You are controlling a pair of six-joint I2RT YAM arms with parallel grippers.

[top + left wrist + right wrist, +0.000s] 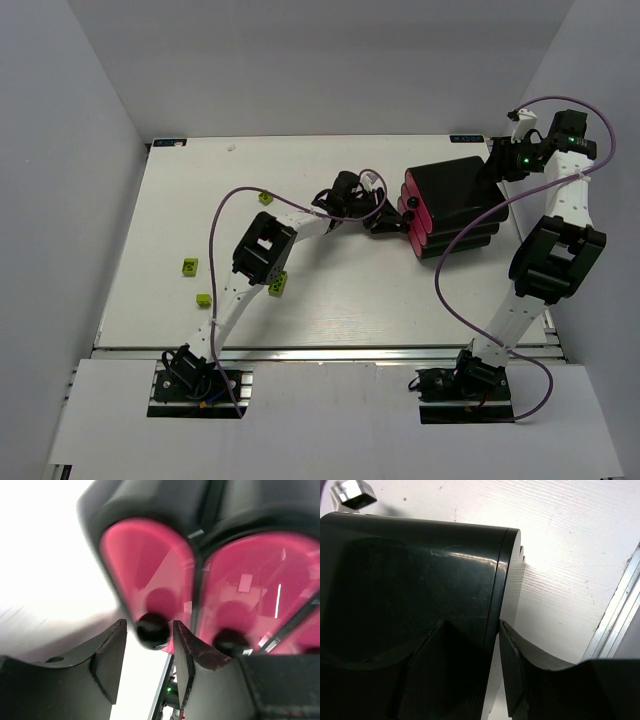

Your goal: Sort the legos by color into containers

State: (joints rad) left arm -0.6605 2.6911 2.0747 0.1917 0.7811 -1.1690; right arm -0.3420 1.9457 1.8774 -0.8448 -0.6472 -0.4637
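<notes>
A black cabinet lies at the back right of the table, its magenta-pink containers facing left. My left gripper is right at those drawer fronts. In the left wrist view it is open, and the round black knob of one pink drawer sits between its fingertips; a second drawer is beside it. My right gripper is half open at the cabinet's rear edge. Lime-green legos lie on the left of the table.
Purple cables loop over the table from both arms. White walls stand on three sides of the table. A metal rail runs along the table's edge beside the right gripper.
</notes>
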